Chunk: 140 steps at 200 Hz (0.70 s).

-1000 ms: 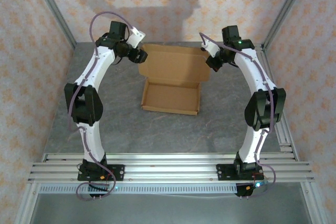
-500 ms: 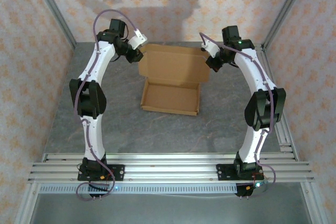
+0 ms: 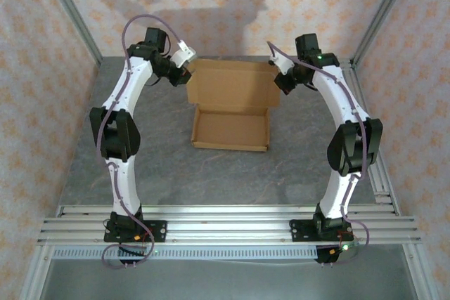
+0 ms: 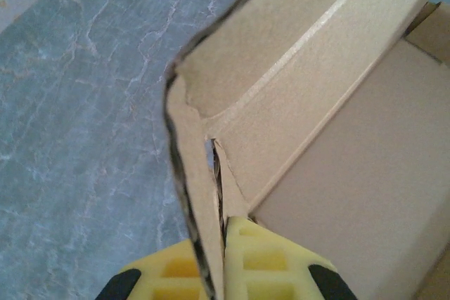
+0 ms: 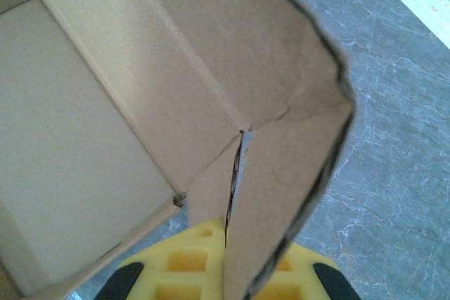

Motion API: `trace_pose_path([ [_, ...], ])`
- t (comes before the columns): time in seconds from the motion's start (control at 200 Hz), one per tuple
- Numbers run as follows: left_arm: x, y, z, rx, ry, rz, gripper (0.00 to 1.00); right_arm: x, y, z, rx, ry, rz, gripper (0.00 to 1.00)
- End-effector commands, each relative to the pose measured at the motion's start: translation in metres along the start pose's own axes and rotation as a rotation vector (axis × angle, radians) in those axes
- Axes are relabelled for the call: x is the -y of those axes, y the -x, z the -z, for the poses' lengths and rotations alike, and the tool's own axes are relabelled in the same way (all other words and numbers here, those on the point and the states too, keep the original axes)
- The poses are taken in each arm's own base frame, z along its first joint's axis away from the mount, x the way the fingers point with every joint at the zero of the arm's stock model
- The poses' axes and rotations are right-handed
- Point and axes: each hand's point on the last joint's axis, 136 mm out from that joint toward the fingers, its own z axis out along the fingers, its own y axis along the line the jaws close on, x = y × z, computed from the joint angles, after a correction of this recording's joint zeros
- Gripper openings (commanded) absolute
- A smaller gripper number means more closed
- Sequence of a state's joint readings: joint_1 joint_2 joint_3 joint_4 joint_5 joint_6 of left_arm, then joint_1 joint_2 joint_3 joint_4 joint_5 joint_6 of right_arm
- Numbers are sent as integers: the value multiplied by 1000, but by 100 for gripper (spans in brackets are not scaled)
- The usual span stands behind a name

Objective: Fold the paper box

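Left arm moved only slightly over the last second and its jaws went from open to pinched. The right arm hasn't budged, and the paper box (image 3: pixel 231 107) scooted just a hair on the table (image 3: pixel 162 166).

Nearest the arm bases, the tray (image 3: pixel 231 130) half of the box sits flat on the grey surface with its low walls already up. Behind it the lid (image 3: pixel 232 83) stands tilted up and back, and the grippers are on its two far corners.

My read is that the step in hand is tucking the lid's side flaps in and bringing the lid forward over the tray. To do it well, I'd move both arms together at the same pace so the lid doesn't skew. Keep each flap bent inward along its crease so it slides inside the tray wall, not outside it. Don't pull up either, since the tray is light and would lift or slide.

The left gripper (image 4: pixel 216 261) is clamped tight on the left side flap (image 4: pixel 193 173), with cardboard sandwiched between the yellow pads (image 4: pixel 267 261). The right gripper (image 5: pixel 235 261) is the same deal, closed hard on the right side flap (image 5: pixel 281 173).
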State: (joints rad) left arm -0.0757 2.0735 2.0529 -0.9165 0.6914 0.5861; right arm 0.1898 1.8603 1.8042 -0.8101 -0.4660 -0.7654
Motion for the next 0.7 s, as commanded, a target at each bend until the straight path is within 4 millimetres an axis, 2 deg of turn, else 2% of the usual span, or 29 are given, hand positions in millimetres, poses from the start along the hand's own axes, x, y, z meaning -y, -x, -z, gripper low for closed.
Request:
trace_pose_path([
  [0.0,17,32,23,126,12,54,0,-1,42,18,149,-109,-81,0],
  [0.205,15,37,5,159,127,171,0,-3,61,16,275,-255,-225,0],
  [0.365,14,39,-10,191,217,279,0,-3,65,17,369,-325,-377,0],
  [0.385,18,46,0,219,230,275,0,-3,66,16,384,-331,-394,0],
  [0.51,28,46,-6,265,280,272,0,-8,68,14,490,-363,-478,0],
  [0.696,43,45,-1,342,273,308,0,-16,65,18,596,-408,-531,0],
])
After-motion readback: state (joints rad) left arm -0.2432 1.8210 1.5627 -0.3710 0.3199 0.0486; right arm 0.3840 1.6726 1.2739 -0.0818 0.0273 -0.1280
